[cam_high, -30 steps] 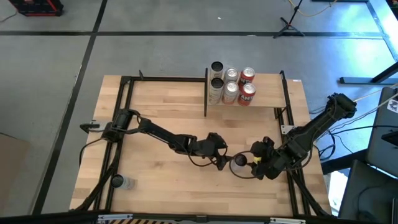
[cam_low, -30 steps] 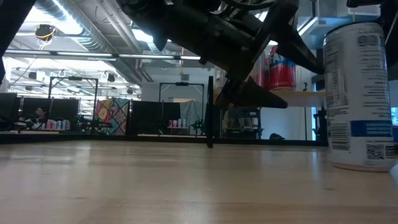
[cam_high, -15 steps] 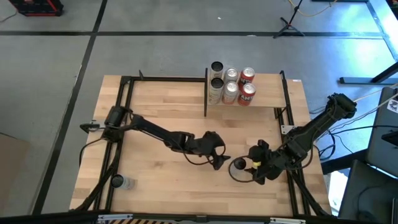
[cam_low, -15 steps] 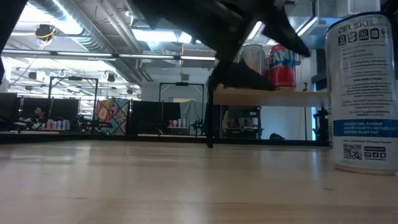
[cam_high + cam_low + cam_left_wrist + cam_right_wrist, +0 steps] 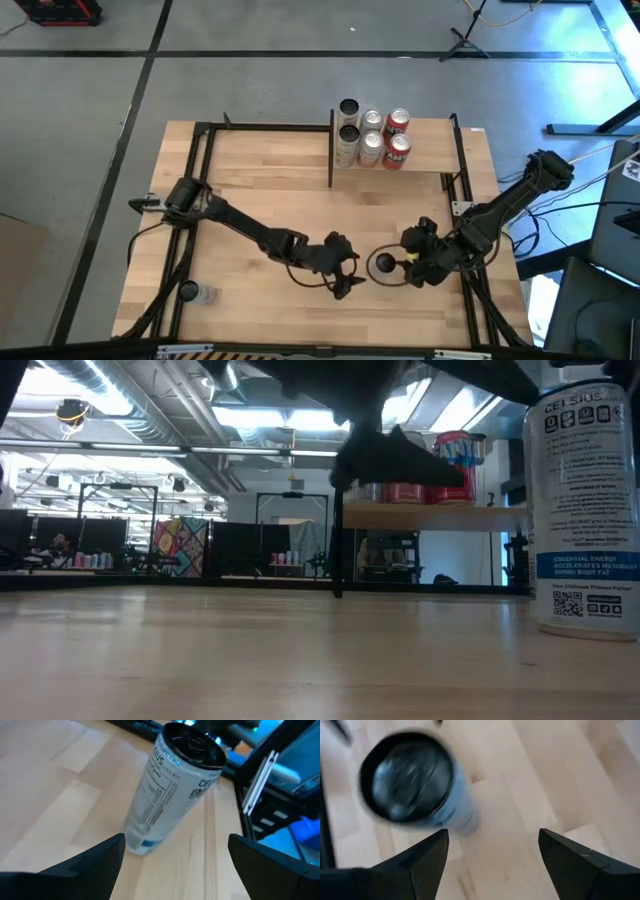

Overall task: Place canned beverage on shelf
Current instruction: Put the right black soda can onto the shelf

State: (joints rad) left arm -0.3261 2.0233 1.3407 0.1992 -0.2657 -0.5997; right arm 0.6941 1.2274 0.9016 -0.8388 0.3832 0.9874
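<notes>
A white canned beverage with a blue band [image 5: 383, 264] stands upright on its base on the tabletop; it also shows in the low view [image 5: 588, 510] and both wrist views [image 5: 167, 795] [image 5: 412, 780]. My left gripper [image 5: 343, 280] is open, just to the can's left and nearer side, apart from it [image 5: 176, 840]. My right gripper [image 5: 403, 266] is open beside the can's right side, looking down on its top [image 5: 493, 834]. The shelf [image 5: 430, 152], a small wood board with black posts, stands at the far edge.
Several cans, dark, silver and red [image 5: 372, 135], stand on the shelf's left half; they also show in the low view [image 5: 420, 475]. Black frame rails [image 5: 195, 190] run along the table's sides. Another white can stands at the near left corner.
My left gripper has drawn back from the can toward the table's near edge. The can has turned about on its base, showing another face of its label in the low view, and stands upright.
</notes>
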